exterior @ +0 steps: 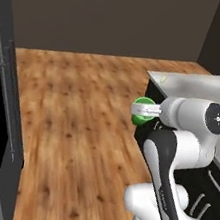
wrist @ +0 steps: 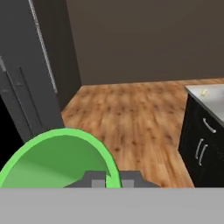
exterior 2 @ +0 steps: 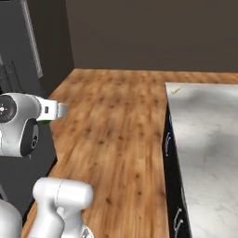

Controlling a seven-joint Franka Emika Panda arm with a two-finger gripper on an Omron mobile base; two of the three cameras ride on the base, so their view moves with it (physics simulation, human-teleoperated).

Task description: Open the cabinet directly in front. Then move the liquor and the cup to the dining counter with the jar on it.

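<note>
My gripper is shut on the rim of the cup, a bright green round cup with a pale rim, held in the air above the wooden floor. In the hand view the cup fills the lower left, with my fingertips pinching its rim at the gripper. The dining counter with its marble top stands to the right of the cup, and its near corner has a small yellow thing on it. From the right base view the gripper points toward the floor's middle. The liquor and the jar are out of view.
A tall dark-grey front with a long pale bar handle stands at the left; I cannot tell whether it is the cabinet. A dark appliance column lines the left. Open wooden floor lies between them and the counter's black doors.
</note>
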